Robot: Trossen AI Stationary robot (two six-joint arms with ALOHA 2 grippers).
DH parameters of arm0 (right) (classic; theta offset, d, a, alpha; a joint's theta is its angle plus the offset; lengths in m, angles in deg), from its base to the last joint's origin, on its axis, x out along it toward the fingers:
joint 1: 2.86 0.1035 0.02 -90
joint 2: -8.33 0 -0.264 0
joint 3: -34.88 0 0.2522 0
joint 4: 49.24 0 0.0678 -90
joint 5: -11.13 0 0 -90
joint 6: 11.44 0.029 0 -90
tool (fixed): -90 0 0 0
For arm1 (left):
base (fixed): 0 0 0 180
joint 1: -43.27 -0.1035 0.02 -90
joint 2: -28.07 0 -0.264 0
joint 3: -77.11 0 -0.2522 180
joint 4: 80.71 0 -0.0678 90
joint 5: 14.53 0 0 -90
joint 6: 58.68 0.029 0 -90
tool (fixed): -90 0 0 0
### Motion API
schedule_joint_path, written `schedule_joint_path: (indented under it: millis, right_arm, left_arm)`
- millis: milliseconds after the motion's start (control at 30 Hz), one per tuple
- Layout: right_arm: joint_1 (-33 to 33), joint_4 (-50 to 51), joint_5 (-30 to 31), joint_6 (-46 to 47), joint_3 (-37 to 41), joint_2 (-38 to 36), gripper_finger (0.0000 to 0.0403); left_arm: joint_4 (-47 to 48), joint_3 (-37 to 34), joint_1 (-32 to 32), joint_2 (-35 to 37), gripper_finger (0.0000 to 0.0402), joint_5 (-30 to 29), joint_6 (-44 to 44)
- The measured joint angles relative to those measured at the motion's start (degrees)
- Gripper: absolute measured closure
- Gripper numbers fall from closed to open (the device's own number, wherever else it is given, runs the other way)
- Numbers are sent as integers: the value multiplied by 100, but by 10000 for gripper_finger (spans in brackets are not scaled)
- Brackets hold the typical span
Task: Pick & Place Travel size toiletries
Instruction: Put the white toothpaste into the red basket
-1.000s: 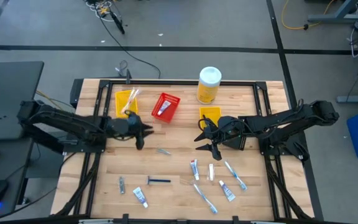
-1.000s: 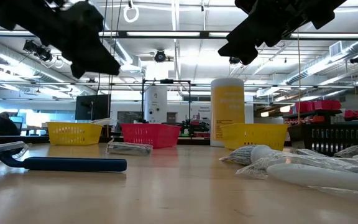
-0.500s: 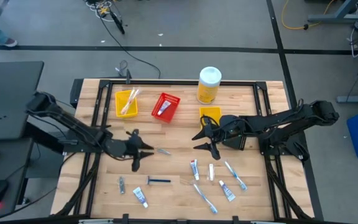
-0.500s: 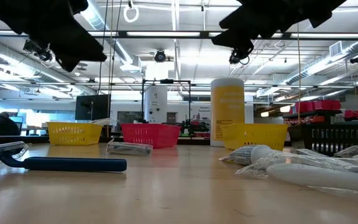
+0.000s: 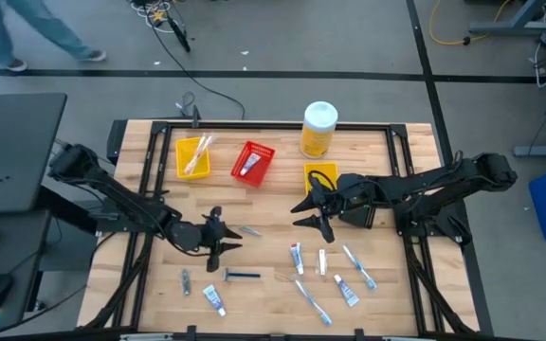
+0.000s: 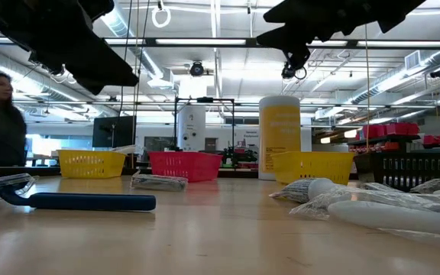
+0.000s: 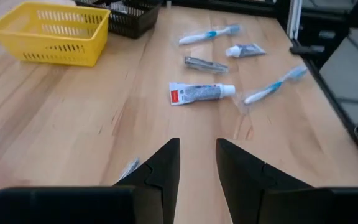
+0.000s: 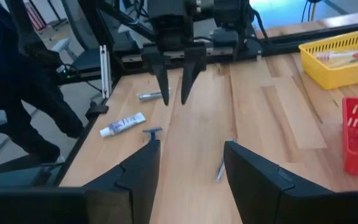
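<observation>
Several small toiletries lie flat on the wooden table: a blue-handled razor point(image 5: 242, 275), a metal clipper point(image 5: 186, 281), white toothpaste tubes point(image 5: 214, 300) point(image 5: 296, 256), toothbrushes point(image 5: 358, 266) point(image 5: 313, 301), and a small wrapped item point(image 5: 247, 230). My left gripper point(image 5: 224, 240) hovers open above the table, just left of that wrapped item and above the razor. In its wrist view its fingers point(image 7: 197, 163) frame bare wood. My right gripper point(image 5: 309, 214) hangs open over the table's middle, left of the near yellow bin, empty in its wrist view point(image 8: 191, 168).
A yellow bin point(image 5: 193, 156) with toothbrushes, a red bin point(image 5: 252, 163) with a tube, a second yellow bin point(image 5: 320, 174) and a big yellow bottle point(image 5: 318, 130) stand along the far side. A black bin point(image 7: 126, 11) sits under the right arm. A person walks beyond the far edge point(image 5: 27, 33).
My left gripper has moved toward the near edge and to the right, coming down closer to the table near the wrapped item and razor. My right gripper has shifted slightly left. A person has walked into view beyond the table.
</observation>
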Motion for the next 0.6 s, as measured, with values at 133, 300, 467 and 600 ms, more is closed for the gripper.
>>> schedule_joint_path:
  millis: [133, 300, 467, 600]
  right_arm:
    - [0, -64, 5, 2, 0, 0, 216]
    - [-15, -154, 71, -8, 0, 0, 218]
    - [91, -174, 11, -386, 0, 49, 219]
    - [254, -215, -3, -494, 0, 238, 198]
  left_arm:
    - [1, 0, -4, 4, 291, -52, -323]
    - [-1, 0, -13, 4, 291, 12, -359]
    - [-4, 0, -12, 7, 290, 8, -341]
    - [-4, 0, -76, 7, 289, 64, -322]
